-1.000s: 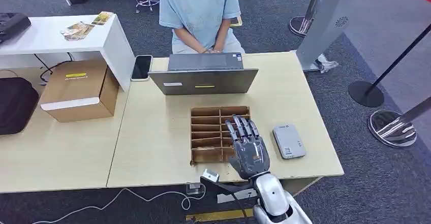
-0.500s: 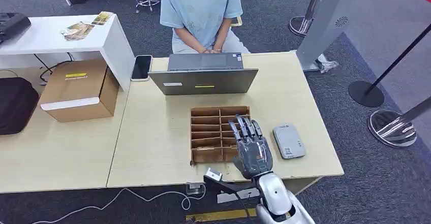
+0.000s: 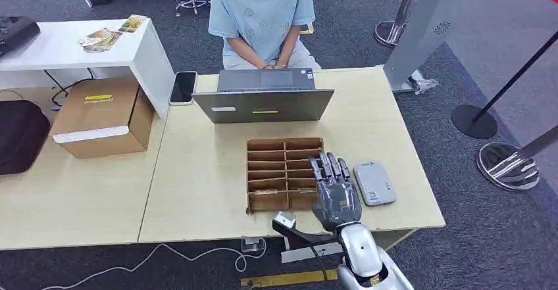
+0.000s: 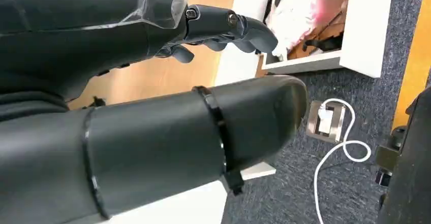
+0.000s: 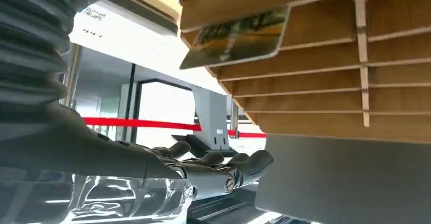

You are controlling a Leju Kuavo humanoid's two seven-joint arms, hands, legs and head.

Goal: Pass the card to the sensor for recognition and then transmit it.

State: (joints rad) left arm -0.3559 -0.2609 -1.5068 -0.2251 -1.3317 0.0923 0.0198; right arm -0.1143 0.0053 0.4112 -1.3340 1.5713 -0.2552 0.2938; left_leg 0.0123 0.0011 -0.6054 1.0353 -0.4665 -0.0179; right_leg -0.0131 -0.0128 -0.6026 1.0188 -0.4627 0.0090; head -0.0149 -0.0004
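From my remote seat I look down on a pale wooden counter standing on dark grey carpet, a red barrier tape crossing the far right corner. Nearest me the right hand hovers flat over the right edge of the brown divided organizer, palm down, its fingers stretched forward and only slightly apart, holding nothing that I can see. In the right wrist view the card, printed in green and yellow, sticks out of one organizer slot; its print is too blurred to read. Just right of the hand lies the grey sensor, with a white label I cannot make out. The left hand hangs beside the counter, above a white cable on the carpet, fingers stretched out open, holding nothing. Further off stand a grey laptop, a black phone, and a cardboard box with a yellow label, unreadable. Beyond the laptop sits a person in a light blue shirt
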